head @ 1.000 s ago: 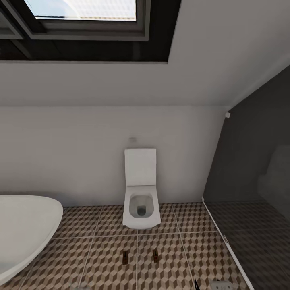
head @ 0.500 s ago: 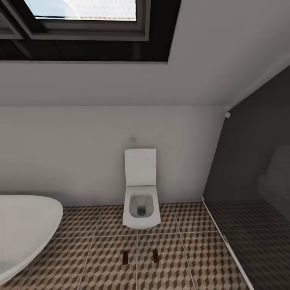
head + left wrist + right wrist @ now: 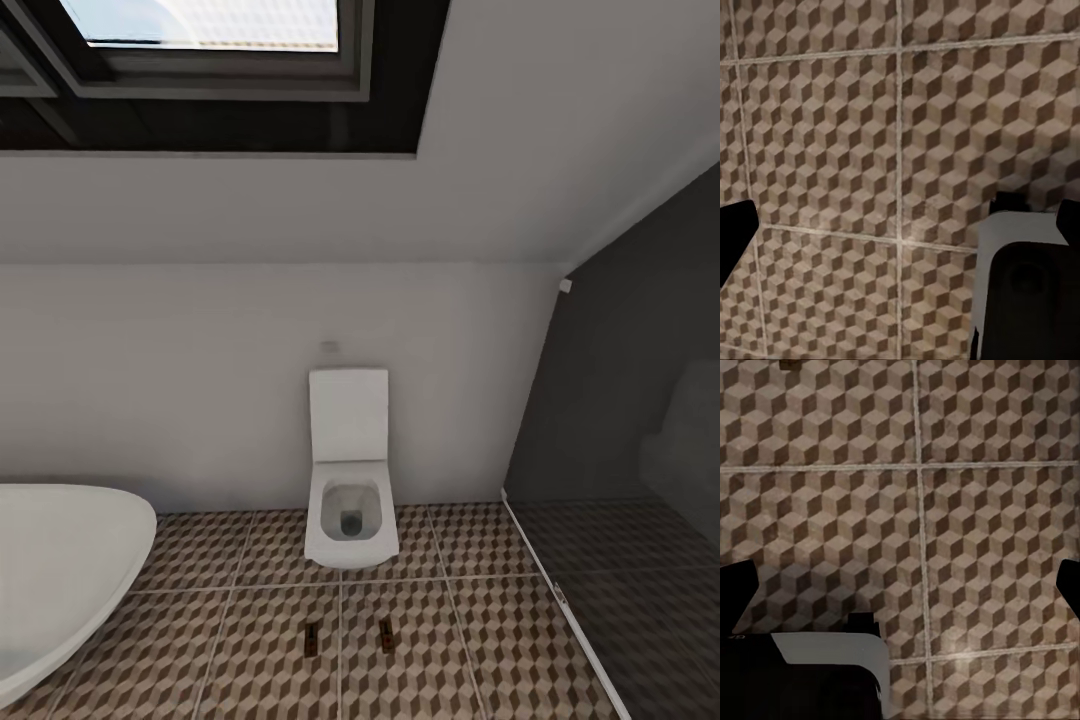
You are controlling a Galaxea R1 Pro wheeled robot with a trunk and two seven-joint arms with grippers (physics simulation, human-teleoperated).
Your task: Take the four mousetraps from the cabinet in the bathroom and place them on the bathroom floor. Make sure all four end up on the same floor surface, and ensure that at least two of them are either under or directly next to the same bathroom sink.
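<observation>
In the head view, two mousetraps lie flat on the cube-patterned floor [image 3: 450, 620] in front of the white toilet [image 3: 349, 480], well short of its bowl: the left trap [image 3: 312, 638] and the right trap [image 3: 386, 634] sit side by side with one grout line running between them. Each trap's long axis runs toward the toilet and the back wall, the two roughly parallel. The bathtub [image 3: 60, 570] rim curves in at the left, a dark glass partition [image 3: 620, 480] stands at the right, and a skylight [image 3: 200, 30] is set overhead. The wrist views look straight down on the tiles from close by. In the left wrist view the left gripper [image 3: 900, 225] shows as dark finger tips at opposite edges, spread wide with bare tile between them, above a white and black part of the robot [image 3: 1024, 292]. In the right wrist view the right gripper [image 3: 900, 589] is likewise spread wide and grips nothing, above a similar body part [image 3: 817, 675]; a small brown scrap [image 3: 791, 364] at the far edge, well away from the fingers, may be a trap, too cropped to tell.
</observation>
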